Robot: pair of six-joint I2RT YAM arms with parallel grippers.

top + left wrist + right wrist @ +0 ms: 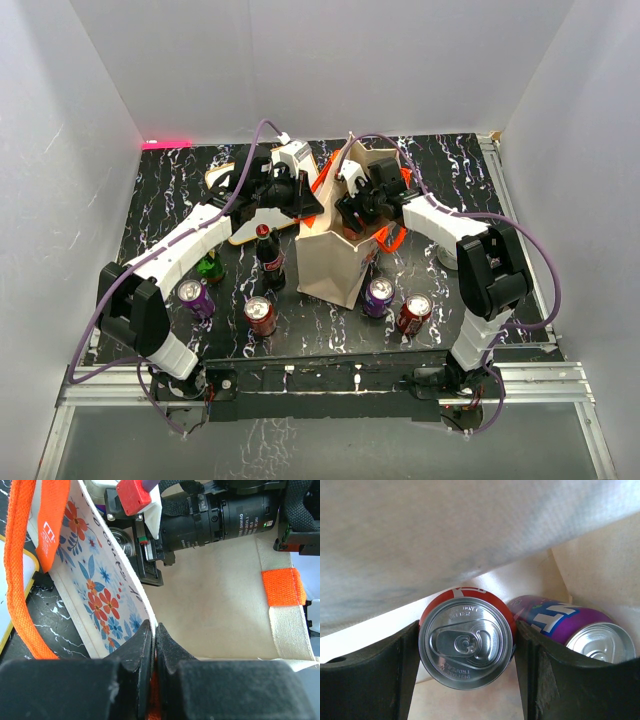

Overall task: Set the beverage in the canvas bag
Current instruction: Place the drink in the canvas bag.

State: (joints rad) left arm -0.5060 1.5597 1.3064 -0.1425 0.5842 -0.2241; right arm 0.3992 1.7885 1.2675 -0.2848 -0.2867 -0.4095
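Inside the canvas bag [215, 605], the right gripper [466, 630] is clasping the red can [466, 645] across its rigid, slick, probably weighty sides; the left gripper [155, 645], fully closed, is pinching the bag's limp rim.

The bag [335, 265] stands mid-way across the desk [450, 170]. The left gripper [155, 630] pinches its left rim. The right gripper [466, 630] is inside it, with a can [465, 647] between its fingers and a second can [570, 625] just to the right. A bottle [269, 255] stands left of the bag, and a smaller bottle [210, 266] stands further left. A third can [379, 296] and a fourth can [414, 313] stand before the bag's right. A fifth can [260, 315] and a sixth can [196, 297] stand front-left.
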